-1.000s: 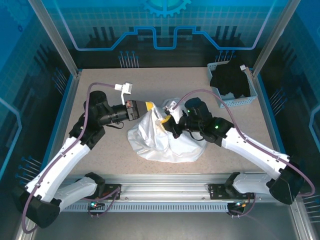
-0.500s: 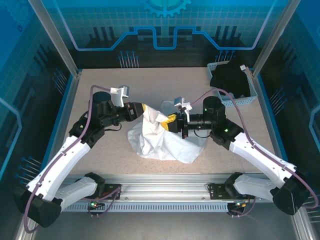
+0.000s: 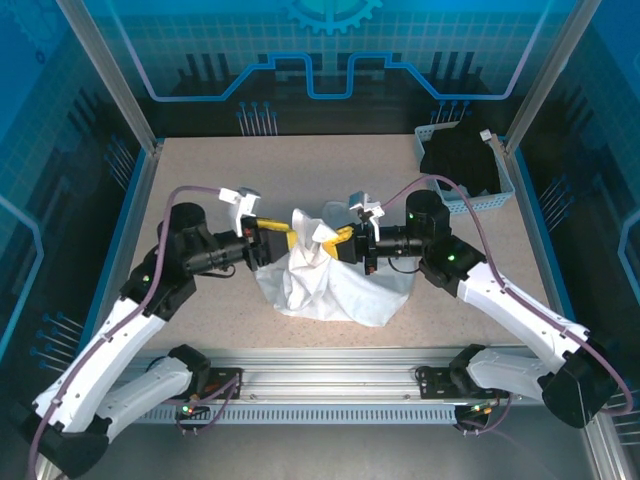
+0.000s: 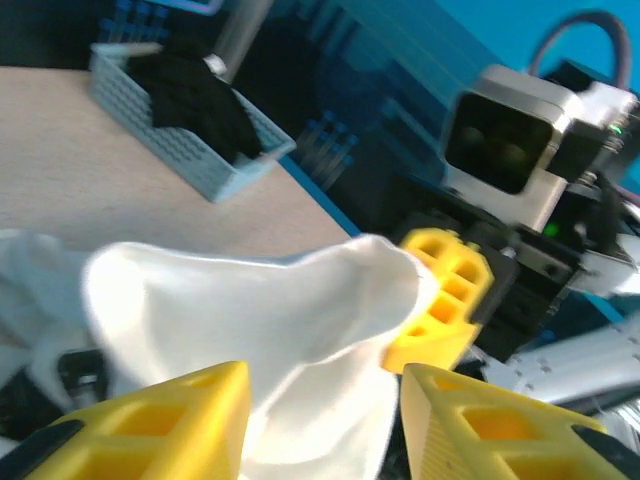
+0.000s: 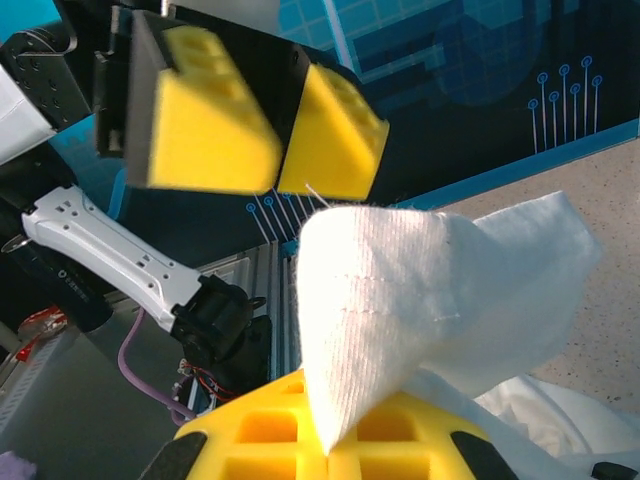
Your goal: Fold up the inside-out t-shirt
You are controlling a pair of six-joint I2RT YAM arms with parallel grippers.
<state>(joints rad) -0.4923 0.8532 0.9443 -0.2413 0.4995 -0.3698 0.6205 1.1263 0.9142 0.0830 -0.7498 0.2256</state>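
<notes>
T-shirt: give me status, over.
Left fingers open, nothing between them. Right fingers shut on t-shirt, edge lifted. Rest bunched mid-table, not yet folded. Basket of black garment far right, apart.

The left gripper (image 3: pixel 285 232) has parted its jaws and released the inside-out t-shirt (image 3: pixel 335 290). The right gripper (image 3: pixel 347 238) has swung round to face it, lifting 1 pinched fold.
</notes>
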